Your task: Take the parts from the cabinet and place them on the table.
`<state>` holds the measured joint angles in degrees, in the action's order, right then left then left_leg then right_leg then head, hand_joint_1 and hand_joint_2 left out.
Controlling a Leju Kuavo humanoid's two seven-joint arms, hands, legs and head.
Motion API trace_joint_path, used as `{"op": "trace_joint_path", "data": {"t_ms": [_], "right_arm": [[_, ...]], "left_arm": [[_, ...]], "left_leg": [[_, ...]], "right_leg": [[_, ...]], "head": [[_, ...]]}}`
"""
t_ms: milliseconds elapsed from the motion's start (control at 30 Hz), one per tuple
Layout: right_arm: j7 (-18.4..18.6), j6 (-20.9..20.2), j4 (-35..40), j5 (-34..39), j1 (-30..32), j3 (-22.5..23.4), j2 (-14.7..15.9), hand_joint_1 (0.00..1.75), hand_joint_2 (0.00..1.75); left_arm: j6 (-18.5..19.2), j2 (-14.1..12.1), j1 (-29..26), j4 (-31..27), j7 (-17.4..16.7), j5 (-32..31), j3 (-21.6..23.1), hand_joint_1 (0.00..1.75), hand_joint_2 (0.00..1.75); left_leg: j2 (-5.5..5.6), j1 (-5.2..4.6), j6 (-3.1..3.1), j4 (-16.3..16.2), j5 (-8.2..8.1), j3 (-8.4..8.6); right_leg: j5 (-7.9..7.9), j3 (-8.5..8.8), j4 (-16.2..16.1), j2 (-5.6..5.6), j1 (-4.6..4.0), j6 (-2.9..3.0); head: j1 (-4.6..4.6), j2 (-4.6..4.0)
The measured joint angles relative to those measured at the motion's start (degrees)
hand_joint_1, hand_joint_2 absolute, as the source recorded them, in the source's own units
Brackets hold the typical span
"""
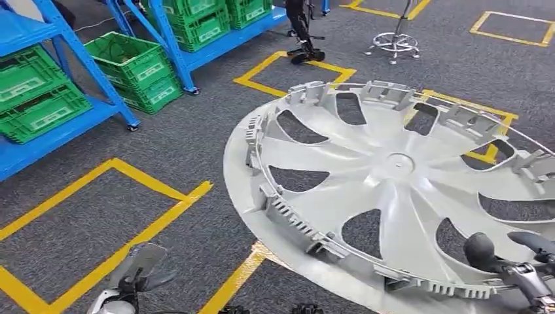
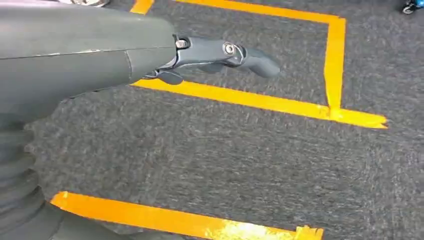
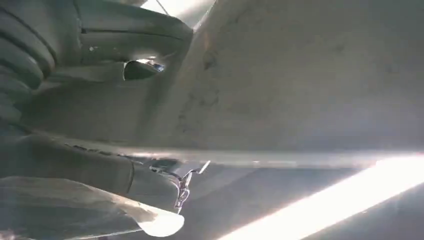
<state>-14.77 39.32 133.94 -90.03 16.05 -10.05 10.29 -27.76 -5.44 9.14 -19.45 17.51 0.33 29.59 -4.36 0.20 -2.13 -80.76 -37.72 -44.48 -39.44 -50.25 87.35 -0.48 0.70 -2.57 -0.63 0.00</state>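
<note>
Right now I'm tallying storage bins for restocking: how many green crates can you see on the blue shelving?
About 7, and more may be cut off or hidden: two stacked far left, two stacked on the floor by the blue rack's leg, two top middle, one further right.

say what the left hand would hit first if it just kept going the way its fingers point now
Most likely the dark grey carpet floor. In the left wrist view the left hand holds nothing, its dark fingers reaching out over a yellow tape line. Nothing else lies ahead, though the height above the floor is unclear.
</note>
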Motion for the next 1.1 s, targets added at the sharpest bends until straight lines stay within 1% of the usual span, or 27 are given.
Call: {"op": "trace_joint_path", "data": {"t_ms": [67,100,133,167,200,233,267,300,333,367,433,467,500,567,600,633,667,700,767,800,833,867,933,967,1000,1033,1100], "right_arm": [[0.7,0.0,-0.1,0.0,0.0,-0.1,0.0,1.75,1.75],[0.9,0.0,-0.1,0.0,0.0,-0.1,0.0,1.75,1.75],[1.0,0.0,-0.1,0.0,0.0,-0.2,0.0,1.75,1.75],[1.0,0.0,-0.2,0.0,0.1,-0.2,0.0,1.75,1.75],[1.0,0.0,-0.2,0.0,0.2,-0.2,0.0,1.75,1.75],[1.0,0.0,-0.3,0.0,0.2,-0.2,0.0,1.75,1.75],[1.0,0.0,-0.4,0.0,0.2,-0.3,-0.1,1.75,1.75],[1.0,0.0,-0.4,0.0,0.1,-0.3,-0.1,1.75,1.75],[1.0,0.0,-0.5,0.0,0.2,-0.4,-0.1,1.75,1.75],[1.0,0.1,-0.5,0.0,0.2,-0.4,-0.1,1.75,1.75],[1.1,0.1,-0.6,0.0,0.3,-0.5,-0.2,1.75,1.75],[1.3,0.1,-0.6,-0.1,0.4,-0.6,-0.2,1.75,1.75],[1.6,0.1,-0.6,0.0,0.2,-0.7,-0.2,1.75,1.75],[1.5,0.1,-0.8,0.0,0.0,-1.2,-0.4,1.75,1.75],[1.4,0.1,-0.8,0.0,-0.1,-1.3,-0.4,1.75,1.75],[1.4,0.1,-0.9,0.0,-0.2,-1.4,-0.5,1.75,1.75],[1.4,0.1,-1.0,0.0,-0.3,-1.5,-0.6,1.75,1.75],[1.4,0.1,-1.0,0.0,-0.3,-1.5,-0.7,1.75,1.75],[1.4,0.1,-1.0,0.0,-0.4,-1.6,-0.7,1.75,1.75],[1.4,0.1,-1.1,-0.1,-0.5,-1.6,-0.8,1.75,1.75],[1.2,0.1,-1.1,-0.1,-0.9,-1.6,-0.8,1.75,1.75],[1.1,0.1,-1.1,0.0,-0.9,-1.6,-0.9,1.75,1.75],[0.9,0.1,-1.1,0.0,-0.9,-1.6,-1.0,1.75,1.75],[0.8,0.1,-1.1,0.0,-0.9,-1.6,-1.0,1.75,1.75],[0.8,0.1,-1.1,0.0,-1.0,-1.6,-1.0,1.75,1.75],[0.6,0.1,-1.2,0.0,-1.2,-1.7,-1.0,1.75,1.75],[0.5,0.1,-1.1,0.0,-1.4,-1.7,-1.0,1.75,1.75]], "left_arm": [[0.4,0.0,-0.3,0.0,0.4,0.0,-0.2,0.00,1.75],[0.5,0.1,-0.6,0.0,0.5,0.0,-0.3,0.00,1.75],[0.5,0.2,-1.0,0.0,0.6,0.0,-0.4,0.00,1.75],[0.5,0.3,-1.2,0.0,0.6,0.0,-0.4,0.00,1.75],[0.5,0.3,-1.4,0.0,0.6,0.0,-0.4,0.00,1.75],[0.5,0.4,-1.5,0.0,0.6,0.0,-0.5,0.00,1.75],[0.5,0.2,-1.5,0.0,0.6,0.0,-0.6,0.00,1.75],[0.5,-0.2,-1.6,0.0,0.6,0.0,-0.9,0.00,1.75],[0.5,0.0,-1.7,0.0,0.6,0.0,-1.0,0.00,1.75],[0.5,0.1,-1.9,0.0,0.6,-0.2,-1.1,0.00,1.75],[0.6,0.1,-1.9,0.0,0.7,-0.3,-1.2,0.00,1.75],[0.9,0.2,-1.9,0.0,0.7,-0.4,-1.3,0.00,1.75],[1.0,0.2,-2.0,0.0,0.8,-0.5,-1.4,0.00,1.75],[1.2,0.1,-2.7,0.0,1.2,-0.6,-1.6,0.00,1.75],[1.3,0.0,-3.0,0.0,1.3,-0.6,-1.7,0.00,1.75],[1.4,0.0,-3.2,0.1,1.5,-0.8,-2.0,0.00,1.75],[1.5,0.0,-3.4,0.1,1.6,-0.9,-2.2,0.00,1.75],[1.5,0.0,-3.5,0.1,1.6,-0.9,-2.6,0.00,1.75],[1.4,-0.3,-3.5,0.1,1.7,-1.0,-3.0,0.00,1.75],[1.4,-0.7,-3.5,0.1,1.7,-1.0,-3.0,0.00,1.75],[1.4,-0.8,-3.6,0.1,1.8,-1.1,-3.1,0.00,1.75],[1.4,-1.0,-3.6,0.2,1.8,-1.4,-3.3,0.00,1.75],[1.4,-1.1,-3.4,0.2,1.8,-1.6,-3.8,0.00,1.75],[1.5,-1.0,-3.4,0.2,1.8,-1.7,-4.0,0.00,1.75],[1.5,-0.7,-3.4,0.2,1.9,-1.9,-4.1,0.00,1.75],[1.5,-0.7,-3.4,0.2,1.9,-2.0,-4.2,0.00,1.75],[1.7,-0.5,-3.5,0.2,1.9,-2.1,-4.2,0.00,1.75]], "left_leg": [[0.23,0.39,0.21,1.6,0.51,1.01],[0.27,0.61,0.42,2.0,0.63,1.25],[0.30,0.94,0.55,2.1,0.66,1.39],[0.32,1.33,0.78,2.2,0.64,1.49],[0.38,1.83,1.25,2.2,0.53,1.62],[0.42,2.45,2.03,2.2,0.33,1.85],[0.47,2.39,2.92,2.4,0.32,1.95],[0.57,1.86,3.57,1.9,0.15,1.91],[0.69,1.65,3.87,3.0,0.74,2.33],[0.62,1.53,4.08,4.1,1.28,2.92],[0.51,1.66,4.42,5.7,1.86,3.89],[1.33,1.77,4.47,5.6,1.52,4.08],[2.42,1.76,4.25,4.7,0.48,3.80],[3.62,1.27,3.81,-0.9,-2.90,1.51],[3.78,0.99,3.42,-3.3,-3.62,0.40],[3.89,0.64,2.97,-4.1,-3.20,-0.05],[3.98,0.19,2.37,-3.0,-1.62,0.34],[4.11,-0.28,1.68,-0.3,0.81,1.52],[4.80,-1.60,-0.20,9.0,6.45,5.81],[5.43,-1.69,-1.23,9.6,6.13,6.24],[5.36,-1.98,-1.28,11.2,7.01,6.66],[5.28,-2.32,-1.37,12.3,6.90,7.02],[5.10,-2.37,-1.42,16.0,7.08,8.41],[4.74,-1.34,-0.77,18.1,8.12,9.48],[4.58,-1.36,-0.59,19.5,8.65,10.26],[4.54,-1.16,-0.72,20.1,9.10,10.61],[4.20,-0.90,-0.58,20.2,9.14,10.58]], "right_leg": [[-1.71,-0.89,2.3,0.46,0.15,-0.60],[-2.05,-1.38,3.3,0.43,0.29,-1.01],[-1.25,-1.29,3.0,0.41,0.54,-1.41],[0.46,-0.46,1.1,0.37,0.86,-1.82],[2.73,1.20,-2.2,0.27,1.25,-2.37],[4.21,3.14,-6.5,-0.06,1.66,-3.13],[3.43,3.08,-6.0,-0.29,1.11,-3.72],[3.79,4.63,-8.8,-0.49,1.07,-3.48],[3.75,4.64,-8.8,-0.06,1.13,-1.33],[4.06,4.92,-9.4,-0.13,1.13,-0.76],[4.85,5.81,-11.2,0.19,1.20,0.46],[5.14,6.36,-12.0,0.24,1.21,0.97],[5.38,6.93,-12.8,0.28,1.15,1.35],[6.01,8.26,-14.7,0.63,0.70,2.06],[6.26,8.77,-15.5,0.89,0.42,2.21],[6.48,9.26,-16.1,1.12,0.19,2.26],[6.59,9.67,-16.5,1.33,0.01,2.39],[6.64,10.11,-16.9,1.52,-0.13,2.37],[6.63,11.38,-17.8,1.72,-0.27,2.37],[6.83,11.54,-18.2,1.71,-0.12,2.17],[7.26,11.52,-18.6,2.15,0.13,1.66],[7.70,11.50,-19.3,2.19,0.38,1.15],[8.81,12.02,-21.2,2.20,0.35,0.44],[8.63,11.92,-21.5,2.01,0.32,0.39],[8.01,11.85,-21.0,1.57,0.05,0.16],[6.43,10.82,-18.6,1.35,0.03,-0.14],[3.64,7.78,-12.3,1.08,0.13,-0.87]], "head": [[0.04,0.00],[0.09,0.00],[0.04,0.00],[0.07,0.02],[0.07,0.00],[0.09,0.00],[0.29,0.00],[0.99,0.02],[0.59,0.00],[0.02,0.00],[-0.02,0.00],[-0.26,0.00],[-0.29,0.02],[-0.48,0.02],[-0.50,0.00],[-0.46,0.02],[-0.48,0.00],[-0.48,0.00],[-0.48,0.00],[0.02,0.02],[0.01,0.02],[-0.52,0.00],[-0.61,0.02],[-0.52,0.00],[-0.48,0.00],[-0.37,0.00],[-0.37,0.00]]}}
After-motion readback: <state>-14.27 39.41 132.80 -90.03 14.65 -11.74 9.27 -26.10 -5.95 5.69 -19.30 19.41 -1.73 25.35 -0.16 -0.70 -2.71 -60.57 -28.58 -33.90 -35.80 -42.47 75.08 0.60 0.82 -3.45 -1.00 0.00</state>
